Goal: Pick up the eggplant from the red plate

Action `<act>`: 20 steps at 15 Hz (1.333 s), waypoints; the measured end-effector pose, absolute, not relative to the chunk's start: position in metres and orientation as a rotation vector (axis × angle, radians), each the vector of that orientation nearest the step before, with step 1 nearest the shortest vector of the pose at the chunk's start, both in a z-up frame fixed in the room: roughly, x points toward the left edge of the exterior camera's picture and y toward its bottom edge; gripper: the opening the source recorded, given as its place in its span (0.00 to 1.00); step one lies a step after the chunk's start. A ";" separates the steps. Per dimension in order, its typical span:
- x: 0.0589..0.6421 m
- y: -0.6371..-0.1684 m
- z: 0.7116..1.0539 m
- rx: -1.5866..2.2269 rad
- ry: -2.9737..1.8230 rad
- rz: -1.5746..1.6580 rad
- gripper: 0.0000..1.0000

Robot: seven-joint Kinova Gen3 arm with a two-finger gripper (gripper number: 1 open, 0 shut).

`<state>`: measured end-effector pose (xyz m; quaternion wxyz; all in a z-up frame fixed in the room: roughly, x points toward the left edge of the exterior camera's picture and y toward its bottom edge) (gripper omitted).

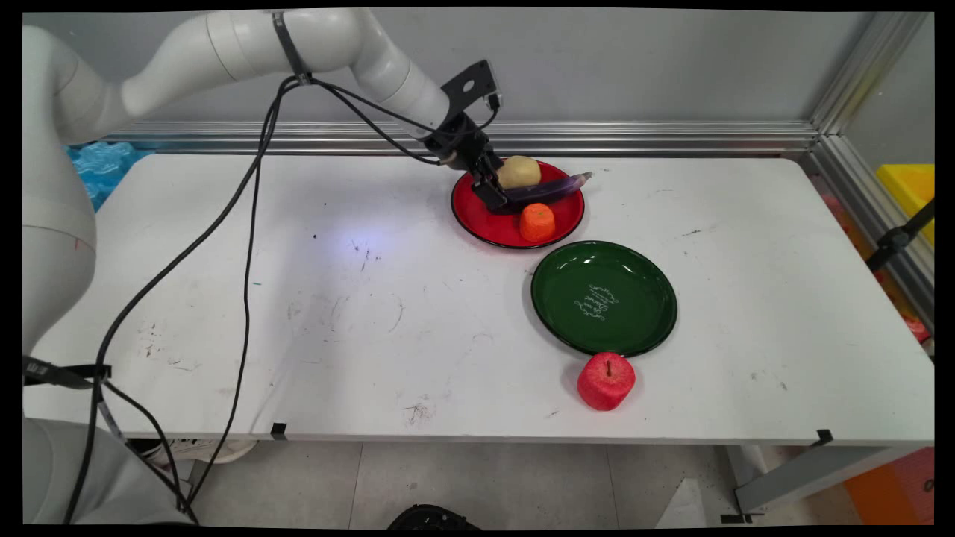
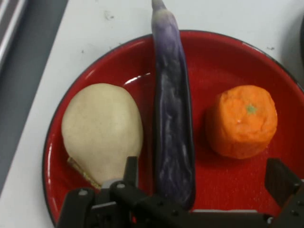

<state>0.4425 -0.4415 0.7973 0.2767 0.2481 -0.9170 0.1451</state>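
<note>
Claw (image 1: 498,195) is down over the red plate (image 1: 477,221), near the worktop's (image 1: 298,313) far edge, fingers spread wide and straddling the near end of the purple eggplant (image 1: 548,190). In the hand view the claw (image 2: 204,178) has one finger (image 2: 131,171) in the gap between the eggplant (image 2: 172,118) and the potato (image 2: 102,133), the other finger (image 2: 280,180) on the orange's (image 2: 243,121) side, well clear of the eggplant; can't tell whether the inner finger touches the eggplant. Nothing gripped. Eggplant lies flat across the middle of the red plate (image 2: 213,52), its tip running past the rim on the side away from the claw. Beige potato (image 1: 518,171) sits just beside the eggplant on the far-edge side of the plate; the orange (image 1: 537,222) sits on the near side, apart from the eggplant. Green plate (image 1: 642,328), with white lettering at its centre, sits just beside the red plate toward the near right, rims close, can't tell if touching. Red apple (image 1: 606,381) stands on the worktop at the green plate's near rim, close to the worktop's near edge. Black cables (image 1: 246,246) hang from the arm over the worktop's left half.
</note>
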 end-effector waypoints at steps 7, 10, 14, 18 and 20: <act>0.437 -0.451 0.771 0.641 -2.463 0.372 1.00; 0.434 -0.455 0.762 0.641 -2.455 0.374 1.00; 0.431 -0.461 0.752 0.646 -2.443 0.380 1.00; 0.430 -0.462 0.746 0.651 -2.442 0.375 1.00; 0.430 -0.462 0.744 0.651 -2.443 0.371 0.00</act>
